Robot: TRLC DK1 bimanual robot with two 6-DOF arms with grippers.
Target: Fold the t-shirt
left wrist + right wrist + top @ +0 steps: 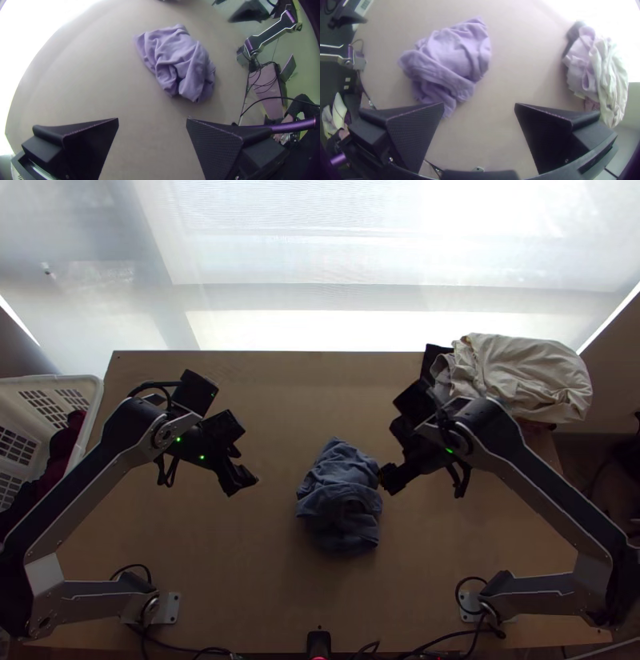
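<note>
We find the t-shirt (340, 500) bunched in a crumpled heap on the light wooden table (272, 396), bare wood all round it. Left of the shirt, a little apart, we note the left gripper (248, 483), fingers spread wide. Just beside the shirt's right side is the right gripper (385, 479), also wide; contact with the cloth we cannot tell. Well left of the shirt: a white basket (96, 396), dark red cloth (61, 448) inside. Farther off to its right, at the table's far corner: piled pale cloths (528, 372). Beyond the shirt and the far edge, a bright, pale screen (304, 268).
</note>
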